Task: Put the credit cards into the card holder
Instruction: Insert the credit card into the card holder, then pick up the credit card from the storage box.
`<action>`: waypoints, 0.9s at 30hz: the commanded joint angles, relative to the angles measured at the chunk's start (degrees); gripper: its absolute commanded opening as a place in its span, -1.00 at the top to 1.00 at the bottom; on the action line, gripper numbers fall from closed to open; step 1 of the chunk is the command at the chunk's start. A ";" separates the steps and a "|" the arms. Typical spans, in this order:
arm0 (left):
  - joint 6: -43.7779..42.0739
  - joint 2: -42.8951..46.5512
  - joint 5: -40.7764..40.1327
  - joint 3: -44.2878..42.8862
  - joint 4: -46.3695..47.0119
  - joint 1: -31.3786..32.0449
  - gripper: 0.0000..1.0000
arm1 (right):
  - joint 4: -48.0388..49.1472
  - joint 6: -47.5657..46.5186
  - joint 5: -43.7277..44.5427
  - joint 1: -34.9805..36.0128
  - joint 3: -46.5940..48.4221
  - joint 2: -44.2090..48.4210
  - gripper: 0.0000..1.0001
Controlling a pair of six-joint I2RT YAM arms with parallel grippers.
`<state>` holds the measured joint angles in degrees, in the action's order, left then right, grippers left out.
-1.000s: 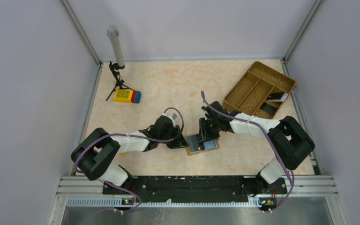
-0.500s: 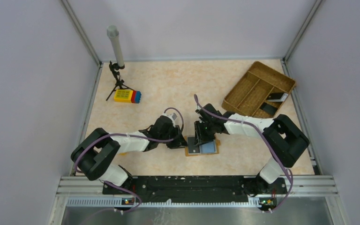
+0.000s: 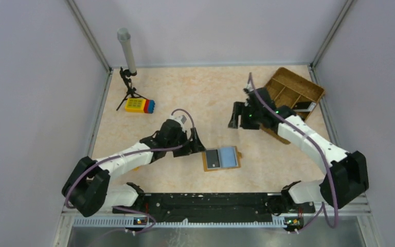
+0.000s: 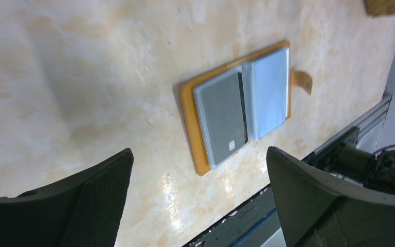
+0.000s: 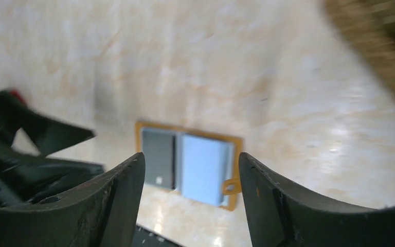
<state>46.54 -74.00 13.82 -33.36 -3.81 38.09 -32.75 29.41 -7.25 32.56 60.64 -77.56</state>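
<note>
The card holder (image 4: 190, 123) lies open nearest me, a grey card (image 4: 220, 119) and a light blue card (image 4: 270, 95) in its halves. My left gripper (image 3: 197, 144), fingers spread and empty, hovers just beside it and could knock it askew. Farther off, my right gripper (image 3: 234, 115), likewise spread and empty, hangs near the woven tray (image 3: 308, 87), whose flat dark cards (image 3: 302, 106) could slip from a pinch.
</note>
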 commanded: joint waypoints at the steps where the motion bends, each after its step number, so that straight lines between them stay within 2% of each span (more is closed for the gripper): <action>1: -8.55 6.42 1.05 -6.88 -11.38 -6.44 -0.97 | -9.44 -6.54 9.46 -10.73 4.21 4.30 -0.37; 4: -16.69 8.46 3.11 -13.56 -21.57 -12.09 -0.97 | -10.76 -9.73 13.21 -19.37 5.64 5.72 -0.45; 7: -24.45 9.43 1.40 -21.00 -29.24 -16.31 -0.97 | -8.17 -10.15 14.04 -28.04 5.35 6.10 -0.51; 10: -28.00 10.12 -3.84 -25.35 -32.42 -17.09 -0.97 | -2.97 -7.22 10.70 -36.02 3.62 5.48 -0.39; 12: -28.94 10.75 -3.82 -24.57 -30.72 -17.23 -0.97 | 0.77 -6.18 10.26 -39.55 2.76 4.50 -0.32; 16: -29.39 11.23 -7.66 -22.08 -29.46 -17.60 -0.97 | 3.53 -7.09 15.10 -43.68 5.20 -0.70 -0.23; 20: -29.49 11.68 -6.24 -21.39 -28.97 -17.67 -0.97 | 3.51 -10.68 24.68 -44.77 9.66 -7.73 -0.32; 27: -29.67 11.63 -6.47 -21.26 -29.06 -17.63 -0.97 | 2.88 -13.98 23.71 -48.48 18.42 -21.45 -0.44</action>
<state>18.02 -63.13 8.03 -54.65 -33.52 20.67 -31.16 18.74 14.70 -13.39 72.71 -94.30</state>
